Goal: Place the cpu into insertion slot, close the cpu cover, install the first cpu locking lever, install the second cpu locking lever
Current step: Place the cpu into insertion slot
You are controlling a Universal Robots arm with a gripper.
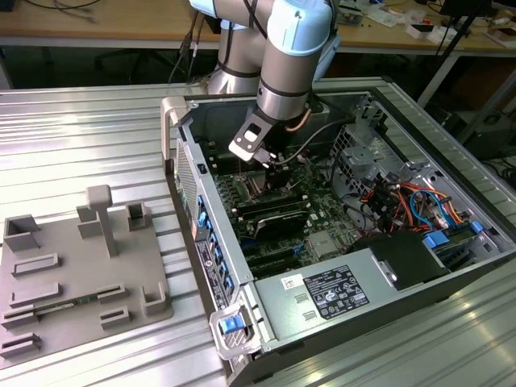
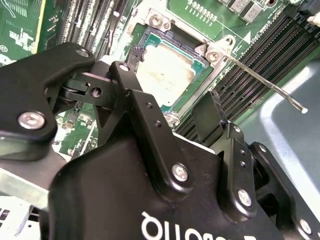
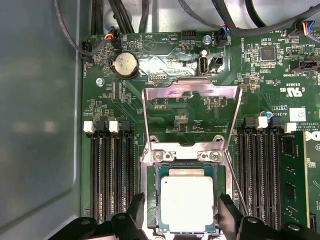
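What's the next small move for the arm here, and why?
Probably open the fingers, then lift straight up, clear of the socket. In the first wrist view the cpu looks seated in the insertion slot. The part-shut fingers stand either side of it and seem to still hold it, and the cpu cover stands open, needing room to swing down.

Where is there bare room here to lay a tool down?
The ribbed metal table is bare beyond the grey fixture tray, toward the wooden bench, and again at the exterior view's lower right, beside the computer case. Inside the case it is crowded: cables and the gripper over the cpu.
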